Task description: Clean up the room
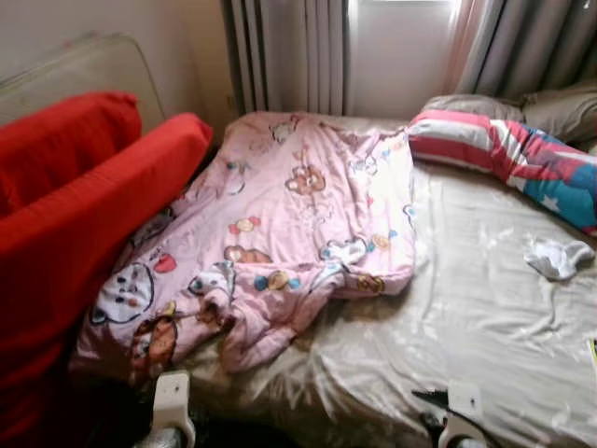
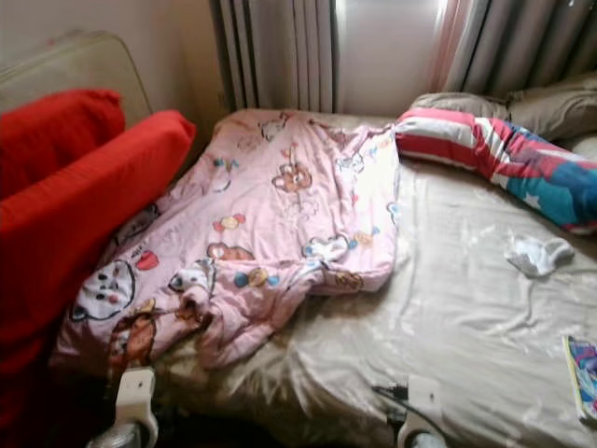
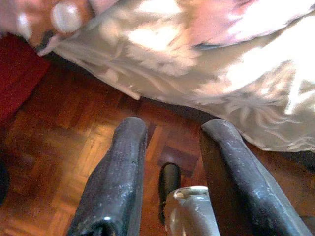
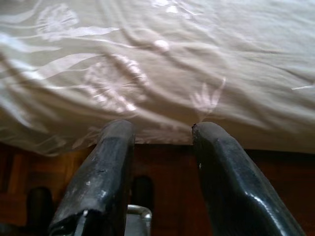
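Observation:
A pink cartoon-print blanket (image 1: 280, 233) lies crumpled across the left half of the bed (image 1: 485, 317), one corner drooping toward the near edge. A white sock (image 1: 557, 258) rests on the beige sheet at the right. A striped red, white and blue pillow (image 1: 522, 159) lies at the head. My left gripper (image 3: 170, 135) is open, high over the wooden floor by the bed's near edge. My right gripper (image 4: 160, 130) is open too, just in front of the sheet's hanging side. Both wrists (image 1: 173, 401) show at the bottom of the eye views.
Two big red cushions (image 1: 84, 205) lean against the bed's left side. Grey curtains (image 1: 289, 51) and a window stand behind the bed. A colourful book (image 2: 583, 373) lies at the bed's right edge. Parquet floor (image 3: 59, 147) lies below the grippers.

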Tool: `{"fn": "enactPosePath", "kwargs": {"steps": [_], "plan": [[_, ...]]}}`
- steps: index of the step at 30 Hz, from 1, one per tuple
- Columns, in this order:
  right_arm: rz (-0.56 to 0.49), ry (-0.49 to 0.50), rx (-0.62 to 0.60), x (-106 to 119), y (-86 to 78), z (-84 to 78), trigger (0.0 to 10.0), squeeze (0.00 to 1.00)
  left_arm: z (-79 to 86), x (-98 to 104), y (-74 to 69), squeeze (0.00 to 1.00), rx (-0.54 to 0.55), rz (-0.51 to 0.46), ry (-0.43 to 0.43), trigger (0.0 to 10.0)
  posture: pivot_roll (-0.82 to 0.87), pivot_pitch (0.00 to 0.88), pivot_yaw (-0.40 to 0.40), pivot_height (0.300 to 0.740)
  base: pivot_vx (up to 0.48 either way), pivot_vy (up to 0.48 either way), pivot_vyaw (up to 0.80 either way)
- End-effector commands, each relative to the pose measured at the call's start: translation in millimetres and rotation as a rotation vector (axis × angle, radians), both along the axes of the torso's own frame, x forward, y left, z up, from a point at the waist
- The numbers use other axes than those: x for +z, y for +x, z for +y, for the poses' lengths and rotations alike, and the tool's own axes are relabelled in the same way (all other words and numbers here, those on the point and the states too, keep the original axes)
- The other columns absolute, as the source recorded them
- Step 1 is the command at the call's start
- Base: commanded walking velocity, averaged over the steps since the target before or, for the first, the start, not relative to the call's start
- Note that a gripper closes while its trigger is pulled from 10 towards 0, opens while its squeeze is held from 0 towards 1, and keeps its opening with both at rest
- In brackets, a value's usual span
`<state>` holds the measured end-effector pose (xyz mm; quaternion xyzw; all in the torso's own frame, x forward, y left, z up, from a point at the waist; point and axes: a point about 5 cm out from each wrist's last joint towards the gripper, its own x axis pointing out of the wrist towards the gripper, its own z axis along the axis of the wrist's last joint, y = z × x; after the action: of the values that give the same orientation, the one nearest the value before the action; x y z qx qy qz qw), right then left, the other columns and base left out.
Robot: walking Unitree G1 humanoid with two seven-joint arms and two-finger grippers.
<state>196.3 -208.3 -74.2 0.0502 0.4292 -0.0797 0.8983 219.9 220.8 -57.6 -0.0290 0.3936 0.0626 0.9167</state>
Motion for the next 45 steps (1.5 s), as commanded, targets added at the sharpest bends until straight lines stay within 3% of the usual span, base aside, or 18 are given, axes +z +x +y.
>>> {"fn": "enactPosePath", "kwargs": {"steps": [1, 40, 45], "plan": [[-0.006, 0.007, 0.008, 0.9, 3.0, 4.0, 10.0, 0.0, 4.1, -3.3, -6.6, 0.0, 0.002, 0.027, 0.016, 10.0, 0.01, 0.0, 0.003, 0.74, 0.0, 0.352, 0.0], [-0.006, 0.002, 0.016, 1.3, 3.6, 3.4, 10.0, 0.0, 4.5, -3.1, -6.3, 0.0, 0.013, 0.027, 0.014, 10.0, 0.01, 0.0, -0.004, 0.74, 0.0, 0.352, 0.0], [-0.018, 0.002, 0.017, 2.0, 4.6, 3.6, 10.0, 0.0, 5.0, -2.7, -5.9, 0.0, 0.011, 0.025, 0.017, 10.0, 0.01, 0.0, -0.003, 0.74, 0.0, 0.0, 0.0]]}}
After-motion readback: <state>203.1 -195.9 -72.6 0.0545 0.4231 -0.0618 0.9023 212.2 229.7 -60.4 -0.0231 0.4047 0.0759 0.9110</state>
